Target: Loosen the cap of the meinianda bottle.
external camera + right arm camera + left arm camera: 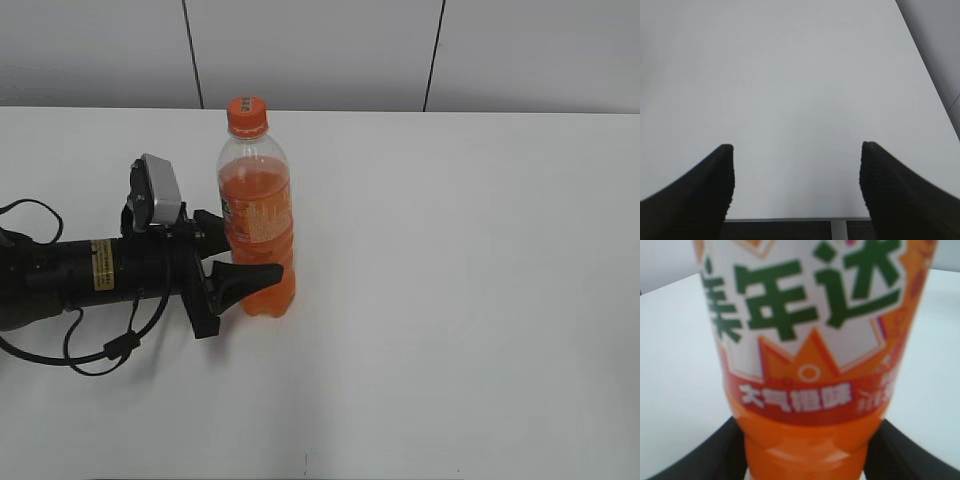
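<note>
The meinianda bottle (258, 215) stands upright on the white table, holding orange drink, with its orange cap (247, 115) on top. My left gripper (248, 268) reaches in from the left and is shut on the bottle's lower body, one black finger on each side. In the left wrist view the bottle's label (805, 340) fills the frame, with the left gripper (805, 460) at the bottom, its fingers pressed against both sides. The cap is out of that view. My right gripper (796, 170) is open and empty over bare table, and is not in the exterior view.
The white table (450, 300) extends to the right and front of the bottle. Its edge (790, 219) shows just below the right gripper's fingers. A grey panelled wall (320, 50) stands behind the table. Black cables (100, 350) loop under the left arm.
</note>
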Tool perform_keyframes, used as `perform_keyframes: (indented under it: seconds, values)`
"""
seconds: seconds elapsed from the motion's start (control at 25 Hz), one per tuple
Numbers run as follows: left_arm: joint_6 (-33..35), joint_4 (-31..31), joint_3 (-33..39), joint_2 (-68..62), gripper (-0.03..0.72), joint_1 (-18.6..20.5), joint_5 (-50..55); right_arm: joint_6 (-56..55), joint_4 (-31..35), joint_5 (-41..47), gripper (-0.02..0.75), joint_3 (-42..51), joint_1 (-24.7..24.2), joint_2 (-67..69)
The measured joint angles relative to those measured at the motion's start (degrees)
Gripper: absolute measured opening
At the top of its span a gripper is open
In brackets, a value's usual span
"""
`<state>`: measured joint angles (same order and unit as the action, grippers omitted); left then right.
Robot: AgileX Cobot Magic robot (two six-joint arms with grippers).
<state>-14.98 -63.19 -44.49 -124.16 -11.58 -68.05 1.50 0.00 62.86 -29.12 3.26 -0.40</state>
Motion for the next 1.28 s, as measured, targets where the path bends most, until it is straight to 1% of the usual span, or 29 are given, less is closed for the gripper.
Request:
perform_keyframes:
  seconds: [0.48, 0.72, 0.84, 1.04, 1.28]
  values:
    - [0.0, -0.3, 0.0, 0.0, 0.397, 0.0, -0.1, 0.0, 0.0, 0.0, 0.585, 0.0, 0.0, 0.0]
    - [0.0, -5.7, -0.4, 0.0, 0.396, 0.0, -0.7, 0.0, 0.0, 0.0, 0.585, -0.9, 0.0, 0.0]
    - [0.1, -6.6, -0.5, 0.0, 0.396, 0.0, -0.9, 0.0, 0.0, 1.7, 0.585, -2.6, 0.0, 0.5]
    - [0.1, -6.7, -0.5, 0.0, 0.396, 0.0, -0.9, 0.0, 0.0, 4.0, 0.585, -7.6, 0.0, 9.5]
    - [0.1, -6.7, -0.5, 0.0, 0.396, 0.0, -0.9, 0.0, 0.0, 6.7, 0.585, -16.3, 0.0, 25.9]
